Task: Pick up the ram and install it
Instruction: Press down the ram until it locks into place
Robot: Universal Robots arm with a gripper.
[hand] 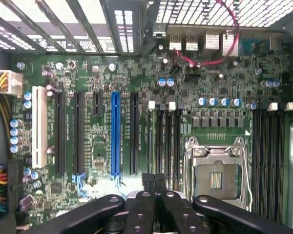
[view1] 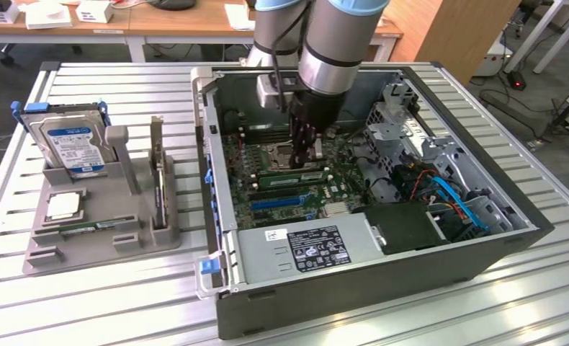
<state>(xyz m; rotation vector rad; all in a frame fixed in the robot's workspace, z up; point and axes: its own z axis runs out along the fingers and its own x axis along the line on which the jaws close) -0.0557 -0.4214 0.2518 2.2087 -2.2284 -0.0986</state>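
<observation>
Seemingly, ram [view1: 287, 176] slotted, just under end effector [view1: 309, 164]

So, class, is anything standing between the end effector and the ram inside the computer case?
Nothing visible does. The shut end effector hangs just above the green ram standing on the motherboard, with no cable or part between them.

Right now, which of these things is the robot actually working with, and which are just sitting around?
In the job: hand, shut, over the motherboard; ram, the green stick on the motherboard close by it; computer case.
Lying about: hard drive, processor chip, dark expansion card, all in the gray holder.
</observation>
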